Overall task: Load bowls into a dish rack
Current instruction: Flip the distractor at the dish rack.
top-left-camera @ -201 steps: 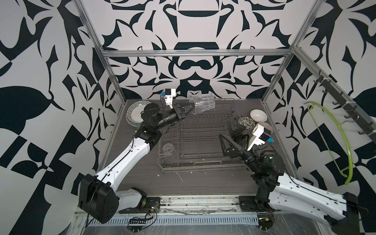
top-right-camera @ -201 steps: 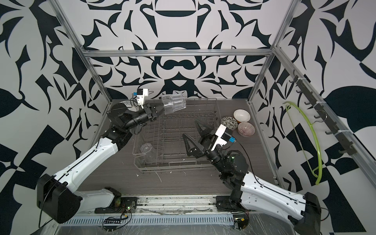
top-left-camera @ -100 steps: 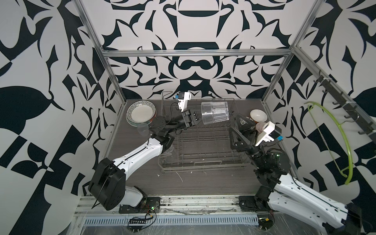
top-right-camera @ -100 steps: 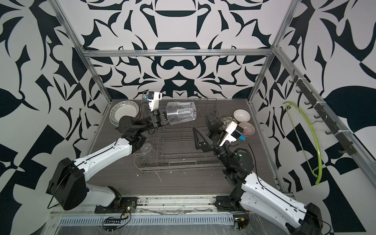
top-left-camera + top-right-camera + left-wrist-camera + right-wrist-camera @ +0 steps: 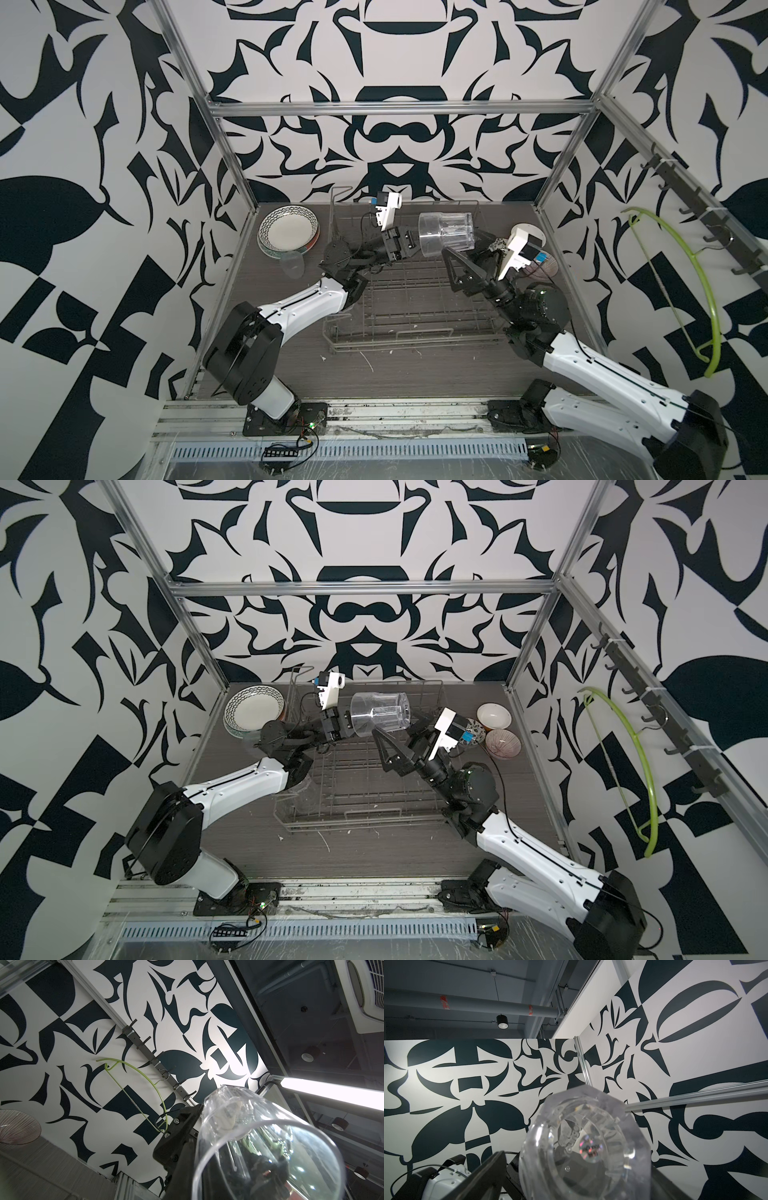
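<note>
Bowls sit mouth-up beside dish rack while left gripper holds glass sideways

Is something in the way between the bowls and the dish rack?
Yes. The right gripper hangs between the bowls and the dish rack. Over the rack, the left gripper holds a clear glass on its side, and the right gripper's jaws stand open at its base.

Evenly bright top views; strip light glares, glass blurred close up
</note>
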